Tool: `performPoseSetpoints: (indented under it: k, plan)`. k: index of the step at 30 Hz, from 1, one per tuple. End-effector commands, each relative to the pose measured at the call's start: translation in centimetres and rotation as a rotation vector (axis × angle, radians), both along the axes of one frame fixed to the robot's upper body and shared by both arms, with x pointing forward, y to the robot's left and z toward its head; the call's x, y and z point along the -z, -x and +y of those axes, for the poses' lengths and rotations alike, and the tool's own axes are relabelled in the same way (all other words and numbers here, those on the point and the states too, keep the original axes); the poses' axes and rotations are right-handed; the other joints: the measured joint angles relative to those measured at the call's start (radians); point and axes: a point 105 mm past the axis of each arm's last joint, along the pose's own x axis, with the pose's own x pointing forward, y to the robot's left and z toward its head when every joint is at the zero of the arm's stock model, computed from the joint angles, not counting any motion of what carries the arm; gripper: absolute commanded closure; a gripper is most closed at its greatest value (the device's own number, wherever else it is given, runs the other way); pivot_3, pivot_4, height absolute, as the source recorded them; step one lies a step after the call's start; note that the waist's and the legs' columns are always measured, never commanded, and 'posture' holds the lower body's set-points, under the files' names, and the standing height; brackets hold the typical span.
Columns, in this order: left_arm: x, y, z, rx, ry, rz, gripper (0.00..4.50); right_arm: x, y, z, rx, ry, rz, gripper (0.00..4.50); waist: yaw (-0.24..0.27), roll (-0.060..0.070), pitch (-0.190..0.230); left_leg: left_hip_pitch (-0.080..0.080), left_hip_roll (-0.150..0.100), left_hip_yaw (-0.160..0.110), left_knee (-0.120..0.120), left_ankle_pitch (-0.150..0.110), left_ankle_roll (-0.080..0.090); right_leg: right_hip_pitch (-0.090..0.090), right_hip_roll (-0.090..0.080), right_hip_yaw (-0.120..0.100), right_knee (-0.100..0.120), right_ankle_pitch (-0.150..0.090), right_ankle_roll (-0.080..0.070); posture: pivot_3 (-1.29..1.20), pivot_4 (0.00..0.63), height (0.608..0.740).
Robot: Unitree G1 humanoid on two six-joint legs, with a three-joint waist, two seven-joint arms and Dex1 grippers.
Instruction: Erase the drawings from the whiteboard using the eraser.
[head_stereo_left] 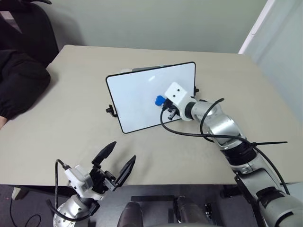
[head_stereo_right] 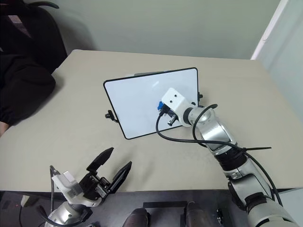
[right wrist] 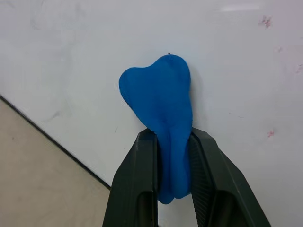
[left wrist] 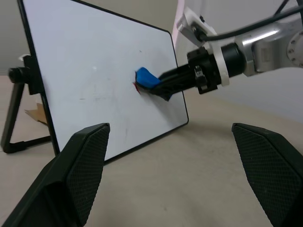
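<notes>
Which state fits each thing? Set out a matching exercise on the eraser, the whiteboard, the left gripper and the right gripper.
Things:
1. eraser
2. whiteboard
3. left gripper
4. right gripper

States:
A. propped on its stand on the table
B. open, holding nothing
C. blue, pressed to the white surface
D. shut on the blue piece

Pairs: 1-C, 2-A, 3-B, 4-D

The black-framed white rectangular whiteboard (head_stereo_left: 142, 97) stands tilted on the beige table (head_stereo_left: 71, 127). The right claw (right wrist: 171, 156) presses the small blue oblong eraser (right wrist: 163, 113) against the board's face, right of its middle. The left claw (head_stereo_left: 114, 162) hangs near the table's front edge, well apart from the board.
</notes>
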Motion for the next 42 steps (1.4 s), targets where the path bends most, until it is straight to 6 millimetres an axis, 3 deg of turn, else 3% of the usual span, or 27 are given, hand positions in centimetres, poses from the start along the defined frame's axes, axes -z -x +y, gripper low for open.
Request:
performPoseSetpoints:
  k: [1,5,20,25,30,35,37,42]
  plan:
    - [-1.2,0.2,-0.3,0.006,0.007,-0.049,0.0,0.9,0.8,0.0,-0.028,0.041,0.02,3.75,0.0,0.0,0.0,0.0,0.0,0.0,0.0,0.0,0.0,0.0,0.0,0.0,0.0,0.0,0.0,0.0,0.15,0.74]
    - [-1.2,0.2,-0.3,0.011,0.007,-0.05,0.0,0.3,0.6,0.4,-0.03,0.034,0.003,3.75,-0.002,0.0,0.0,0.0,0.0,0.0,0.0,0.0,0.0,-0.001,0.0,0.0,0.0,0.0,0.0,0.0,0.15,0.74]
    - [-1.5,0.0,-0.1,0.0,0.013,-0.055,0.0,-5.6,-1.2,2.5,-0.025,-0.064,-0.179,3.75,-0.011,0.001,0.001,0.0,0.0,0.0,-0.001,0.0,0.001,-0.004,0.001,0.001,0.0,0.001,-0.001,0.0,0.15,0.74]
    - [-1.5,0.0,0.1,-0.004,0.014,-0.054,0.0,-5.1,-0.8,2.7,-0.048,-0.061,-0.169,3.75,-0.01,0.001,0.001,0.0,0.0,0.0,-0.001,0.001,0.001,-0.004,0.001,0.001,0.0,0.001,-0.002,0.0,0.15,0.74]
    - [-1.5,0.1,0.1,-0.001,0.013,-0.053,0.0,-1.6,-0.2,2.0,-0.05,0.005,-0.072,3.75,-0.009,0.001,0.0,-0.001,0.0,0.0,-0.001,0.001,0.001,-0.003,0.001,0.001,0.0,0.001,-0.003,0.0,0.15,0.74]
    - [-1.5,0.1,0.1,-0.002,0.012,-0.054,0.0,0.0,-0.6,0.6,0.008,0.05,-0.041,3.75,-0.01,0.001,0.001,0.0,0.0,0.0,-0.001,0.001,0.0,-0.003,0.001,0.001,0.0,0.001,-0.003,0.0,0.15,0.74]
    - [-1.5,0.1,0.2,-0.002,0.012,-0.054,0.0,-0.3,-0.9,0.0,0.038,0.048,-0.05,3.75,-0.009,0.001,0.001,0.0,0.0,0.0,-0.001,0.001,0.001,-0.003,0.001,0.001,0.0,0.001,-0.003,0.0,0.15,0.74]
    - [-1.5,0.1,0.1,0.001,0.013,-0.055,0.0,-3.3,-2.1,-0.9,0.106,-0.009,-0.128,3.75,-0.009,0.001,0.001,0.0,0.0,0.0,-0.001,0.001,0.001,-0.003,0.001,0.001,0.0,0.002,-0.004,0.0,0.15,0.74]
